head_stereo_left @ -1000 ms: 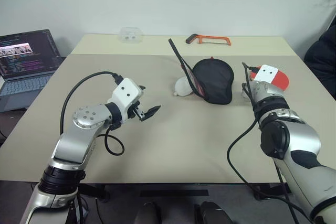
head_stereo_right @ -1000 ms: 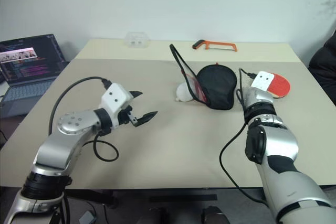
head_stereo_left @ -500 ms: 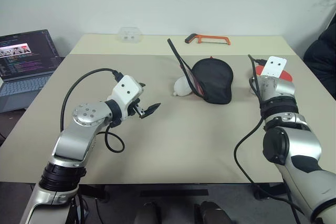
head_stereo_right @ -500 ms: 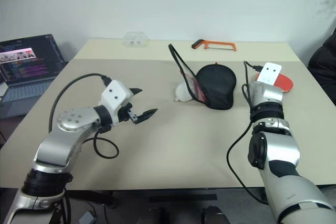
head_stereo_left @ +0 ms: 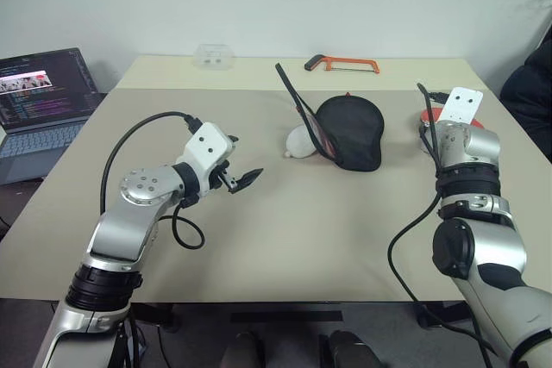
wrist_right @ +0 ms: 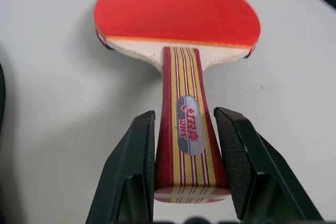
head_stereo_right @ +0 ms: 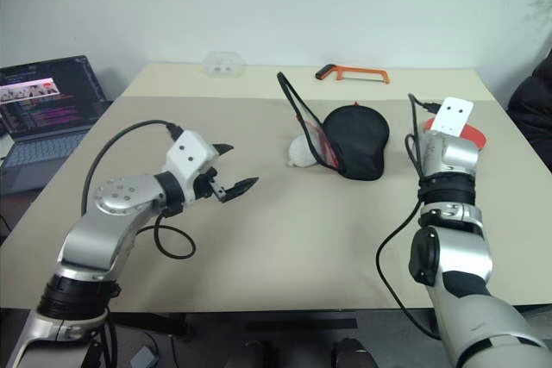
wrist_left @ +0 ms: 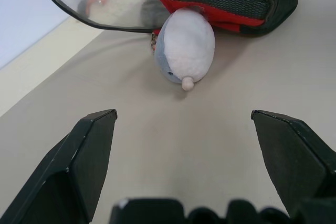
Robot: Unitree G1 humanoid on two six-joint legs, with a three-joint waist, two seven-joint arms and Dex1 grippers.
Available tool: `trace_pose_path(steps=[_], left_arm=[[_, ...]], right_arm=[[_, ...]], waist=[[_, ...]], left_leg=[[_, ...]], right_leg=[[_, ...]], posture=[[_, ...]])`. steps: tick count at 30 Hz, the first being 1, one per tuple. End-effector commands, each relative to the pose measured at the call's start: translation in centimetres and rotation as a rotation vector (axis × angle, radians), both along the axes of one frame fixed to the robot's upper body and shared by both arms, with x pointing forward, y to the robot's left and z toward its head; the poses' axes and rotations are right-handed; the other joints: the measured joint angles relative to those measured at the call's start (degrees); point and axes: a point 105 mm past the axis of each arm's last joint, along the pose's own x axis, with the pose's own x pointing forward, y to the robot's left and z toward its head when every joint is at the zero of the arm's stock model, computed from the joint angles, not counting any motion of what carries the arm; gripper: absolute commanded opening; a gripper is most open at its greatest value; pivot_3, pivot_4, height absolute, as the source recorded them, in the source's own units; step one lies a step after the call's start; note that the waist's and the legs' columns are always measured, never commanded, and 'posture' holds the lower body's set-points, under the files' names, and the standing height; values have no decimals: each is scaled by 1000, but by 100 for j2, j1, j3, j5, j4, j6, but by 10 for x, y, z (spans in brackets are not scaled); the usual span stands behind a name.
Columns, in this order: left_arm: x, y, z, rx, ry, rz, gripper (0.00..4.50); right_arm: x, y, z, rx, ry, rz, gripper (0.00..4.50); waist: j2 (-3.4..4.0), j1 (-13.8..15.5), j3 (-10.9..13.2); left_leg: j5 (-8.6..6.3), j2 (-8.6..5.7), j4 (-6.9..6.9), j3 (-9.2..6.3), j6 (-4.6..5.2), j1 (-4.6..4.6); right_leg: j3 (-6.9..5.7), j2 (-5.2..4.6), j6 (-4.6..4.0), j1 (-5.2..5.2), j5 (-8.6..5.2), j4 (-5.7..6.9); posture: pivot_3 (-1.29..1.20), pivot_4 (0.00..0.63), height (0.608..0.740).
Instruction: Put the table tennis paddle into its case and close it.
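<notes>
Holding the table tennis paddle (wrist_right: 178,30) by its handle, your right gripper (wrist_right: 189,161) has the open case (head_stereo_left: 349,131) to its left, mouth facing left, while the left gripper (wrist_left: 194,161) waits spread wide

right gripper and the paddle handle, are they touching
Touching. In the right wrist view the right gripper has both black fingers pressed against the sides of the table tennis paddle handle, with no gap on either side.

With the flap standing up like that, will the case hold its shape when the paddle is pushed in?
Probably not well. The case looks like soft fabric, and its raised flap bows, so it may fold. It lies loose on the table, with the small plush toy touching it, so it may slide.
</notes>
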Motion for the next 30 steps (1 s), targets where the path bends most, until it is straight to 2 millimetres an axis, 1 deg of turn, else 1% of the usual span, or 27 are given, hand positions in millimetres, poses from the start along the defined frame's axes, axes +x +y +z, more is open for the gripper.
trace_pose_path(steps=[1, 4, 6, 8, 10, 12, 14, 17, 23, 24, 26, 27, 30], left_arm=[[0, -3, 14, 10, -55, -18, 4500], [-1, -2, 15, 11, -49, -23, 4500], [-2, -1, 13, 20, -41, -24, 4500], [-2, 0, 12, 25, -36, -24, 4500], [-3, 0, 10, 22, -29, -26, 4500], [-4, -1, 8, 28, -23, -31, 4500], [-4, -3, 8, 27, -24, -35, 4500], [-1, -3, 11, 26, -30, -34, 4500], [-1, -1, 11, 28, -30, -30, 4500], [-2, -1, 10, 27, -29, -28, 4500], [-3, 0, 9, 26, -28, -25, 4500], [-3, 0, 9, 25, -27, -23, 4500], [-5, 1, 8, 26, -24, -18, 4500]], right_arm=[[-5, -11, 24, -31, -67, -21, 1408], [-13, -10, 15, -32, -20, 8, 1407], [-23, -5, -5, -16, 56, 39, 1406], [-32, -1, -19, -7, 105, 56, 1397], [-42, 4, -40, 10, 162, 66, 1372], [-47, 8, -51, 24, 188, 68, 1352], [-48, 12, -54, 36, 189, 70, 1324], [-45, 15, -51, 40, 178, 76, 1320], [-45, 15, -52, 62, 207, 109, 1320], [-45, 14, -50, 65, 201, 107, 1320], [-44, 13, -44, 66, 187, 110, 2039], [-43, 13, -40, 63, 181, 113, 2253], [-42, 16, -31, 55, 163, 125, 3212]], waist=[[0, 0, 0], [0, 2, 0], [0, 6, 0], [0, 11, 0], [0, 10, 0], [0, 3, 0], [0, -10, 0], [0, -8, 0], [0, -14, 0], [0, -14, 0], [0, -14, 0], [0, -14, 0], [0, -14, 0]], left_leg=[[0, 0, 0, 1, 0, 0], [0, 0, -3, 0, 0, 0], [0, 1, -8, 1, 0, 0], [1, 2, -16, -2, -1, 1], [1, 2, -19, -1, -1, 1], [1, 4, -22, 0, -1, 2], [1, 4, -23, 4, -1, 3], [3, 4, -22, 3, 0, 5], [3, 4, -23, 6, 1, 5], [3, 4, -24, 6, 1, 5], [3, 4, -24, 5, 1, 5], [3, 4, -24, 5, 1, 5], [4, 4, -24, 6, 1, 5]], right_leg=[[1, 0, 0, 0, 0, 0], [0, 0, 0, 0, 0, 0], [1, 0, 0, -1, 0, -2], [-2, 0, -4, -1, -3, -3], [-1, 1, -7, -3, -4, -2], [-1, 3, -8, -5, -5, -1], [4, 4, -8, -8, -5, 1], [2, 4, -8, -7, -4, 3], [4, 4, -7, -7, -5, 1], [4, 4, -7, -8, -5, 1], [3, 4, -7, -8, -5, 2], [3, 4, -7, -8, -5, 2], [3, 4, -7, -7, -5, 2]], posture=[[0, 150, 740], [0, 150, 740], [0, 150, 740], [0, 150, 740], [0, 150, 740], [0, 150, 740], [0, 150, 740], [0, 150, 740], [0, 150, 740], [0, 150, 740], [0, 150, 740], [0, 150, 740], [0, 150, 740]])
